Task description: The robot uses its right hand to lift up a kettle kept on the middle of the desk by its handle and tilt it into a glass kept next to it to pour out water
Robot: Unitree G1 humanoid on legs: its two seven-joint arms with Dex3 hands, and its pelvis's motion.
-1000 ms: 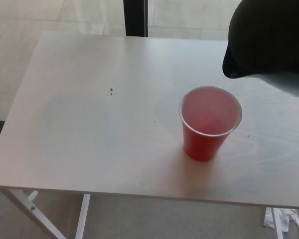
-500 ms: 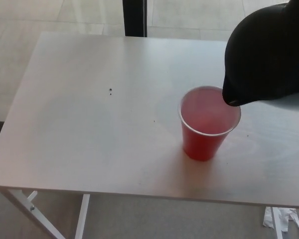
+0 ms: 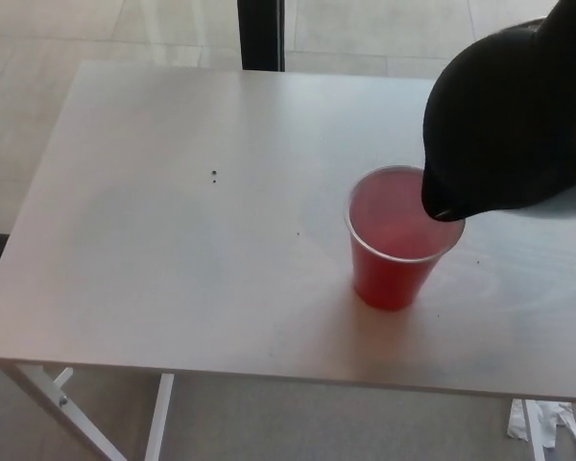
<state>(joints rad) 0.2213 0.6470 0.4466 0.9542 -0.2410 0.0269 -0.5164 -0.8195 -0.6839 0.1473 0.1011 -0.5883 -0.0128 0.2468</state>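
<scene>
While it hangs tilted in the air at the desk's two o'clock corner, the black kettle (image 3: 514,115) points its spout down and toward eight o'clock, the tip sitting over the right part of the red cup's rim. No water stream can be made out between spout and cup. A paler grey patch shows along the kettle's lower right edge; what it is cannot be told.

The red cup (image 3: 398,240), a translucent plastic one with a whitish rim, stands upright on the desk (image 3: 173,240), at about four o'clock from the desk's middle. Its inside looks pink; whether liquid lies in it cannot be judged.

Neither hand shows in the head view: the kettle's handle lies beyond the picture's right edge, so the grip on it cannot be seen, and the left hand is out of frame too.

The desk top is pale and plain, with a small dark speck (image 3: 214,175) left of centre. No brand, label or writing can be read on the kettle, cup or desk. Crumpled white scrap (image 3: 542,423) lies on the floor at five o'clock.
</scene>
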